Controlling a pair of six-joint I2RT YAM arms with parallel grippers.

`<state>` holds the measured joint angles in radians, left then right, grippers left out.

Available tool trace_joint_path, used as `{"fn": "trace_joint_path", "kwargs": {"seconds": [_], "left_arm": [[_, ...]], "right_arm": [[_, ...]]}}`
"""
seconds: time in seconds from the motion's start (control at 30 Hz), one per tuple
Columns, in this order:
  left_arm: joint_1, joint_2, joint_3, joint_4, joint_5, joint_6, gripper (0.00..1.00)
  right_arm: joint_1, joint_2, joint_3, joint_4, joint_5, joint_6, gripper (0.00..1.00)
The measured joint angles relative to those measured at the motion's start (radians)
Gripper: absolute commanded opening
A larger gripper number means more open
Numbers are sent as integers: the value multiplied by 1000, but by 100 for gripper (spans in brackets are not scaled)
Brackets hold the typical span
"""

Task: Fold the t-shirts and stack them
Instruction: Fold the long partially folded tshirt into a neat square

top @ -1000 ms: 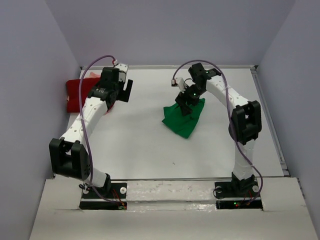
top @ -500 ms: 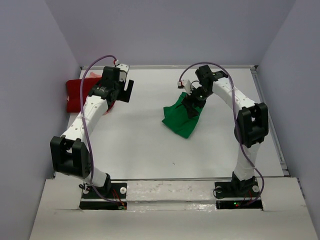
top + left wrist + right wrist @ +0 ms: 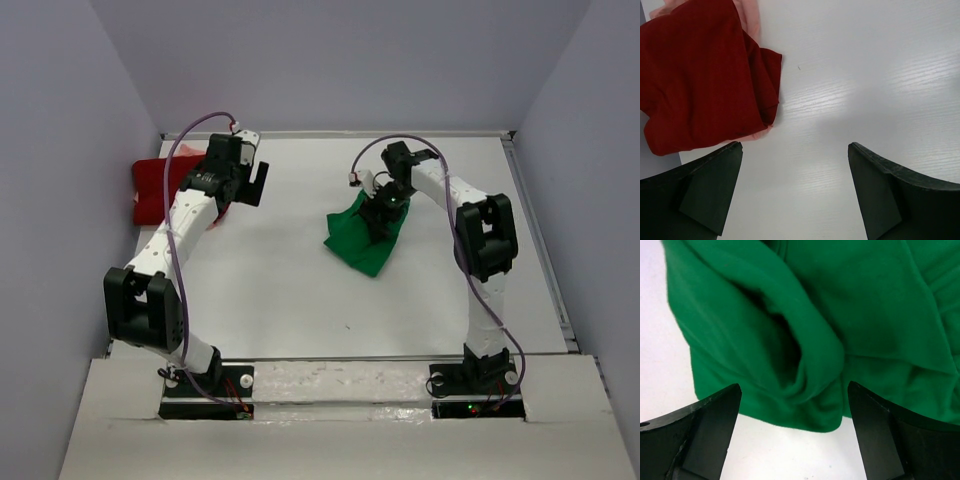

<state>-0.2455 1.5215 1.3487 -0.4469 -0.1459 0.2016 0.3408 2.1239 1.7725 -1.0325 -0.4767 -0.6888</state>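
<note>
While the right gripper [image 3: 792, 390] stands spread around a fold of the green t-shirt [image 3: 362, 240] in the middle of the table [image 3: 290, 290], the left gripper [image 3: 795, 147] gapes beside the dark red t-shirt [image 3: 700, 75] atop the salmon-pink t-shirt [image 3: 749, 17].

- Dark red t-shirt [image 3: 700, 75] is cut off by the left wrist view's top and left edges.
- Pale pink t-shirt [image 3: 750, 15] is largely buried beneath it; only edge slivers are seen.
- Green t-shirt [image 3: 865, 300] is cropped at the top and right of the right wrist view.

table [image 3: 290, 300]: white, faint wood grain, soft sheen | walls [image 3: 340, 60]: pale lilac-grey, plain, on three sides
</note>
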Motion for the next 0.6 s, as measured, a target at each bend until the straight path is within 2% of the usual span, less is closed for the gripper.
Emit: {"fn": "trace_joint_path", "kwargs": {"seconds": [0.13,0.3,0.37,0.4,0.47,0.5,0.57,0.6], "left_arm": [[0,3,0,0,3,0,99],[0,6,0,0,8,0,99],[0,10,0,0,11,0,99],[0,12,0,0,12,0,99],[-2,16,0,0,13,0,99],[-2,17,0,0,14,0,99],[-4,18,0,0,14,0,99],[-5,18,0,0,15,1,99]], "right_arm": [[0,54,36,6,2,-1,86],[0,119,105,11,2,2,72],[0,136,130,11,2,1,57],[0,142,138,8,2,6,45],[0,150,159,5,6,7,35],[0,154,167,4,7,6,25],[0,157,176,4,11,6,15],[0,157,179,2,16,8,5]]}}
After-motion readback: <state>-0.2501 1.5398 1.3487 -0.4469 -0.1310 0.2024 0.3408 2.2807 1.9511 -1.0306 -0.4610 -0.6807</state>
